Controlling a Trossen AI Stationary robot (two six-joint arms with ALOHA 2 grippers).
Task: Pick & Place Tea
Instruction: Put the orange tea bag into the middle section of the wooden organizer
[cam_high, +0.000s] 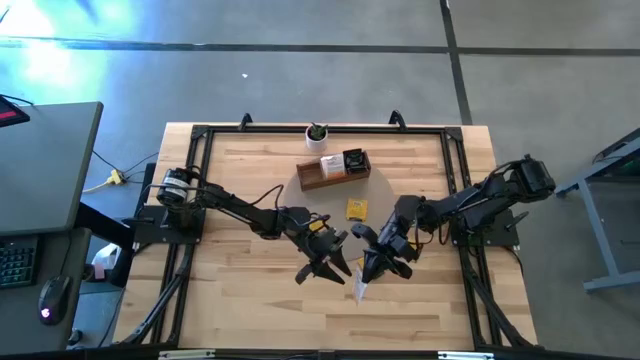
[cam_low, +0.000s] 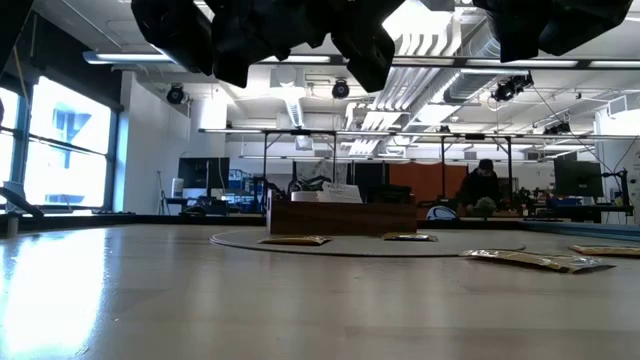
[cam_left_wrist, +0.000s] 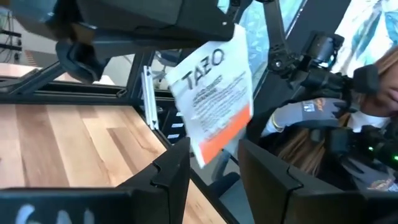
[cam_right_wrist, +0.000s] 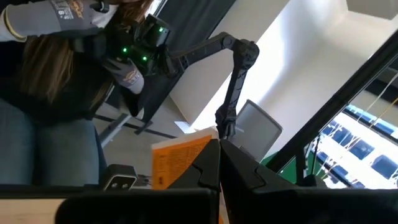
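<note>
A white and orange tea sachet (cam_left_wrist: 214, 93) hangs in the air over the table's near middle, with my right gripper (cam_right_wrist: 219, 163) shut on it. In the high view it shows pale (cam_high: 362, 290) beside my right gripper (cam_high: 382, 265). My left gripper (cam_left_wrist: 214, 163) stands open and level, facing the sachet, whose lower orange corner lies just ahead of the gap between the fingers. I cannot tell whether it touches. A yellow sachet (cam_high: 357, 209) lies flat on the table. More sachets (cam_low: 535, 260) lie flat near the wooden tray (cam_high: 333, 170). My right gripper pinches the sachet between its two shut fingers, by an edge of the orange face (cam_right_wrist: 186, 158). In the left wrist view the gripper covers the sachet's upper end (cam_left_wrist: 205, 53). The sachet hangs tilted below, clear of the table.
A small white pot with a plant (cam_high: 317, 135) stands at the far edge behind the tray. Black frame rails (cam_high: 200, 180) run along the table's sides. Beyond the near edge a person's gloved hand (cam_left_wrist: 298, 115) shows. Bare wood lies at the near left.
</note>
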